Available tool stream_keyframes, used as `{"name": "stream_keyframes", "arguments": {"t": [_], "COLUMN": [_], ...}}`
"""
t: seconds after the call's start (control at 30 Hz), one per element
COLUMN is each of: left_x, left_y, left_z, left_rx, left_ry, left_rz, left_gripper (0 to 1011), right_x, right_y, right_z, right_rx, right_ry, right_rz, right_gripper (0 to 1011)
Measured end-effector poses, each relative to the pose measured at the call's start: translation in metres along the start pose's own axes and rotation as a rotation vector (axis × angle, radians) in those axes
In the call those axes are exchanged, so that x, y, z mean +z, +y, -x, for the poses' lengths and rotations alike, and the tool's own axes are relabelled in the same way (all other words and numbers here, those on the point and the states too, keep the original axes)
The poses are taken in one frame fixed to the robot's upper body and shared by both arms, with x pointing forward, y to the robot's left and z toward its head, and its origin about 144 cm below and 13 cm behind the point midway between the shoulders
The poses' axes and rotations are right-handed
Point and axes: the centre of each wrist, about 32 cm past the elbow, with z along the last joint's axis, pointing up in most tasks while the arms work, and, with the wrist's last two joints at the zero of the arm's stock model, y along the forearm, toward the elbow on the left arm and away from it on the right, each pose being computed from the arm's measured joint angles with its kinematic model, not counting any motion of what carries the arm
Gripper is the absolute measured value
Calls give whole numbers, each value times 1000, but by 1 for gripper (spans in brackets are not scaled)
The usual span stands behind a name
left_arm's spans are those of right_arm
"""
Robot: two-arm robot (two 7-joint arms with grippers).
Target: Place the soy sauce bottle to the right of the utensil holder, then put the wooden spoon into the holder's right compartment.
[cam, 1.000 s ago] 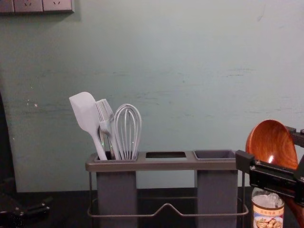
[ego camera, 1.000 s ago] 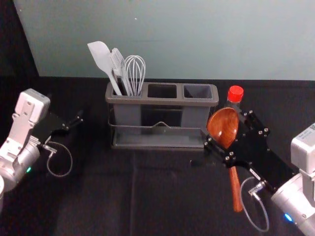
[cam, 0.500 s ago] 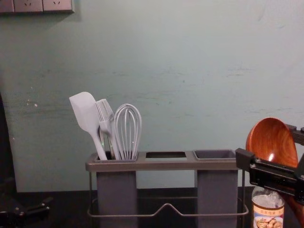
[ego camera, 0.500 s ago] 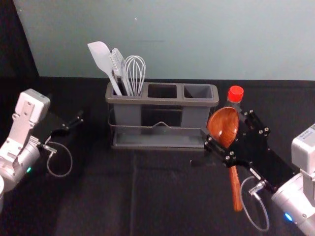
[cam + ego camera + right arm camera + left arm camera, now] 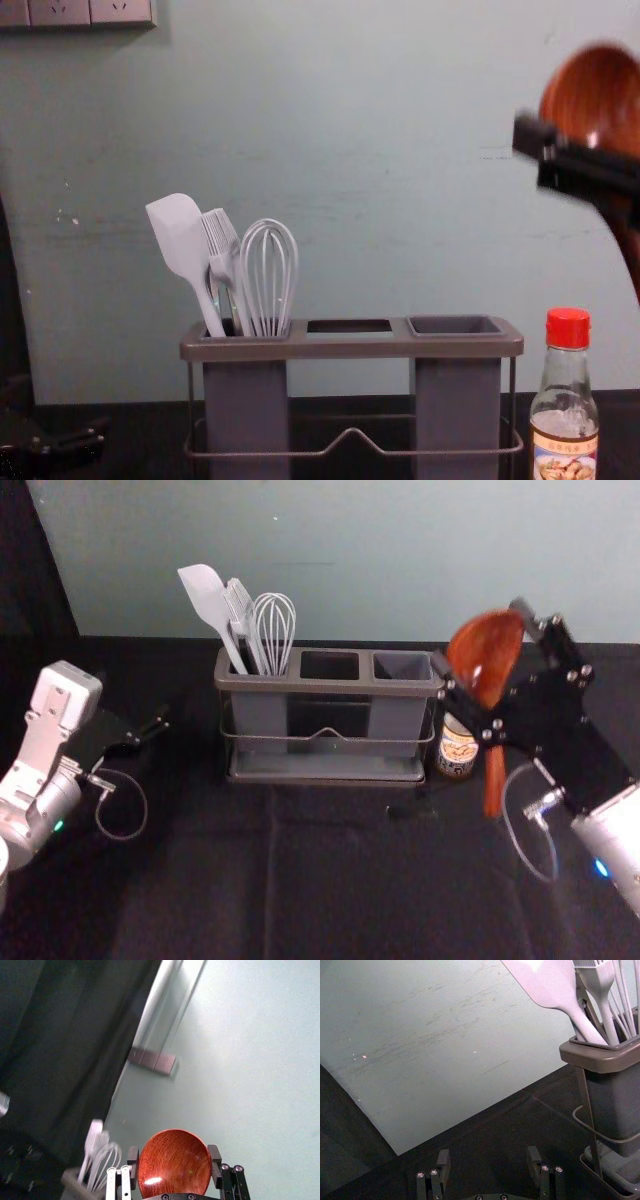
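Gripping the wooden spoon [image 5: 484,658] in the right gripper [image 5: 480,635], raised on the right side, higher than the rim of the utensil holder [image 5: 330,687]. Clamping the fingers [image 5: 133,1157] on both sides of the spoon's bowl [image 5: 175,1162], one on each side. Holding the bowl uppermost and pointing the handle [image 5: 494,780] downward at a tilt. Carrying the spoon outside the holder, up and to the right of its right compartment [image 5: 402,667].

Seeing the soy sauce bottle [image 5: 567,400] standing upright on the dark table [image 5: 340,880], just beside the holder's right end. Making out its red cap [image 5: 568,328] and printed label [image 5: 565,458] from the chest, below the spoon. Overlapping part of the bottle with the right gripper from the head, while holding nothing of it in the fingers.

Parking the left gripper [image 5: 158,725] on the left, away from the holder, and spreading its fingers [image 5: 442,1162] apart with a gap between.

Finding the spatula [image 5: 207,598], the brush [image 5: 240,608] and the whisk [image 5: 274,625] leaning together in the holder's left compartment. Noticing a row of socket plates [image 5: 92,10] on the wall [image 5: 350,130], high on the left.
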Motion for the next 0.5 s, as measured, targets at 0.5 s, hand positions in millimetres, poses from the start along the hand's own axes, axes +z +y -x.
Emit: {"name": "stream_keyframes", "arguments": {"t": [0.5], "left_x": [0], "left_y": [0], "left_z": [0], "left_rx": [0], "left_ry": [0], "left_rz": [0], "left_gripper": [1005], "right_x": [-27], "right_y": [46], "right_z": [-19], "right_rx": [39], "right_ry": [-37], "right_rz": [-176], "right_gripper": [839]}}
